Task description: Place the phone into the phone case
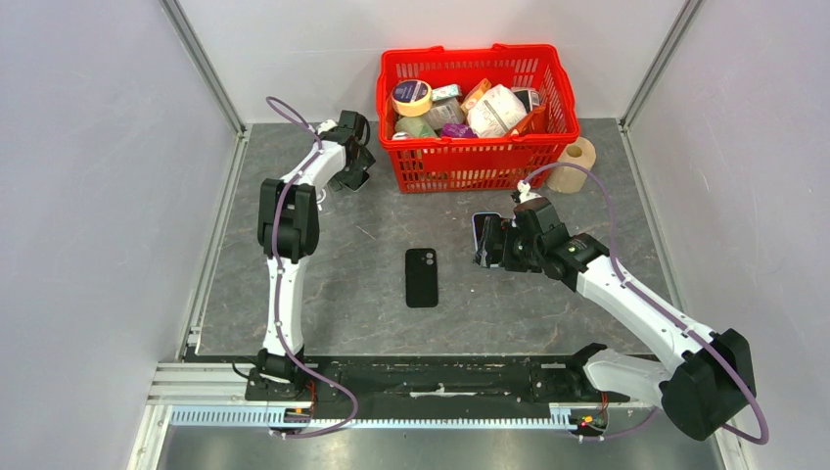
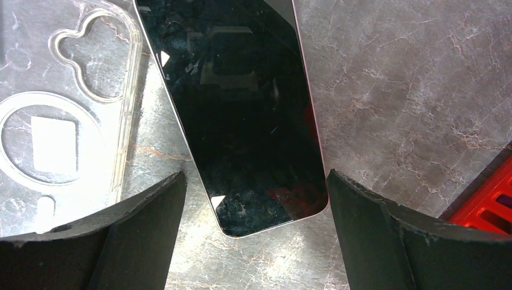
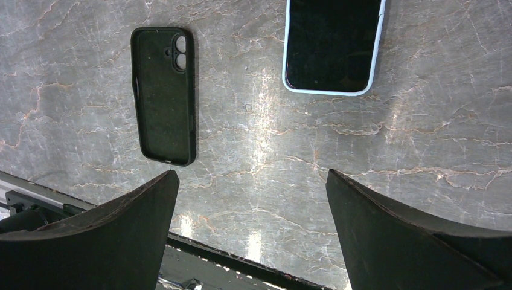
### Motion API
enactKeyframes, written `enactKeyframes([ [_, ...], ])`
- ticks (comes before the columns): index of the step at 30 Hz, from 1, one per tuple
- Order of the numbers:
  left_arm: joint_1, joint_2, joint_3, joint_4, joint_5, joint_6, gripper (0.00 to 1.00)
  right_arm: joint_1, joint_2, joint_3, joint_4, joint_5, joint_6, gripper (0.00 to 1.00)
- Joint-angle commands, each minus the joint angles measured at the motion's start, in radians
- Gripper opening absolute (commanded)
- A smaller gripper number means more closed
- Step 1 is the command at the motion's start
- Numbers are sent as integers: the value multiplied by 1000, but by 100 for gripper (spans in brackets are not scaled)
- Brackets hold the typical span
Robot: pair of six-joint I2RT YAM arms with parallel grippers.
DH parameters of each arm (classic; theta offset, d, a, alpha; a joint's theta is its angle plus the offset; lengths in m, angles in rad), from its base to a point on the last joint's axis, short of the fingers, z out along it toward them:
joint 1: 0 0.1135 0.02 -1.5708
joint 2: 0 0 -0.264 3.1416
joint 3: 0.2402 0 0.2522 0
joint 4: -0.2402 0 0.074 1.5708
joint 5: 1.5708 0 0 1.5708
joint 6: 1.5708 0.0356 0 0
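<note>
Since the phone [image 2: 241, 109] lies flat at far left beside the clear case [image 2: 66, 121], w/ left gripper [image 2: 253, 181] spread over it, a pinch may skid off the thin glass edge; right gripper [image 3: 250, 181] spread too.

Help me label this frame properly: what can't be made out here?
- Left wrist: pinkish-edged phone and clear case are cut off by the frame's upper and left edges.
- Top view: both are largely hidden by the left tool.
- Right wrist: white-edged phone runs off the top edge.
- Top view: basket contents too small to name.
</note>
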Motion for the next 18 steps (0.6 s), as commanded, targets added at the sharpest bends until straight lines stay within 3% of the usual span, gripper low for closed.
enactKeyframes([
  [1, 7, 4, 22, 3, -12, -38, 93, 5, -2, -3, 11, -2, -23, 99],
  [7, 6, 24, 58, -2, -29, -31, 93, 5, 9, -5, 17, -1, -27, 99],
  [18, -5, 129, 241, -164, -107, -36, 94, 5, 33, -3, 31, -26, -38, 99],
])
